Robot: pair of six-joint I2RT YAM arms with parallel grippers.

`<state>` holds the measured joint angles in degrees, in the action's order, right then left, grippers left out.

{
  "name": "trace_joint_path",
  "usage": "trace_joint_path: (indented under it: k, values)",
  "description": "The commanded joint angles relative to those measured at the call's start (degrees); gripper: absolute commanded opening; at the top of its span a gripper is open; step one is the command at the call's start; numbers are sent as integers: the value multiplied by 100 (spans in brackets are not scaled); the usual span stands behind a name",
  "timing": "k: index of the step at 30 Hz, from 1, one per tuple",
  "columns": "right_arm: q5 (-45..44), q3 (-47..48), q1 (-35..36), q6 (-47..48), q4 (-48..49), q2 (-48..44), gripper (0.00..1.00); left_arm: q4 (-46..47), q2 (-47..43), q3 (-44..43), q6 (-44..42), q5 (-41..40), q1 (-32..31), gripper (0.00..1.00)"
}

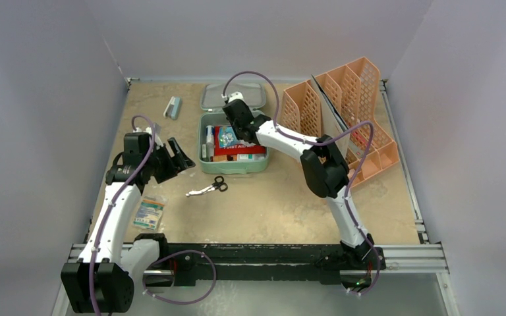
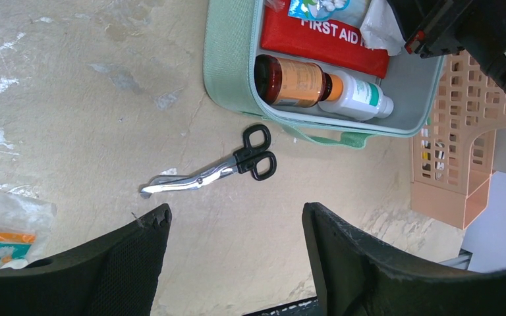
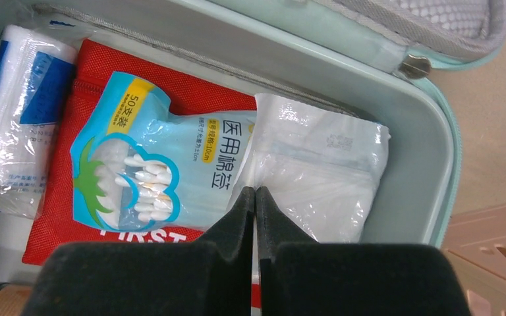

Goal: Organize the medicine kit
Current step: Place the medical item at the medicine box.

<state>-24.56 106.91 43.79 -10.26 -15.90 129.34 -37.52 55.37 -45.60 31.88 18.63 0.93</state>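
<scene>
The left end effector (image 2: 237, 212) is wide open, the right end effector (image 3: 255, 192) shut over the medicine kit (image 3: 408, 131); flat scissors (image 2: 217, 170) ahead of the left could slip

The top external camera looks down from the near edge over the whole desk (image 1: 283, 204). The left wrist camera faces the scissors (image 2: 217, 170) and medicine kit (image 2: 227, 59) from farther off; the right wrist camera peers closely into that kit, shared by all views

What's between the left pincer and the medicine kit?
Black-handled scissors lie between the left pincer and the medicine kit; the left wrist view shows it best.
</scene>
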Motion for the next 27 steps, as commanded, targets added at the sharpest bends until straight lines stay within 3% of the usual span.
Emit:
trace_joint_path:
  k: [1,6,18,22,27]
  values:
    - [-226,370,-52,277,72,127,0,-16,-12,-110,-133,-55,-18,71]
    - [-236,292,-68,317,149,112,0,-34,14,-115,-140,-69,-15,71]
    - [208,389,-63,129,-424,-545,42,-153,-81,-112,69,-712,-15,71]
    - [681,193,-56,-86,-605,-965,49,-177,-133,-85,154,-962,-16,71]
    - [1464,-365,-20,-85,-425,-1578,51,-226,-170,-107,90,-1082,-15,71]
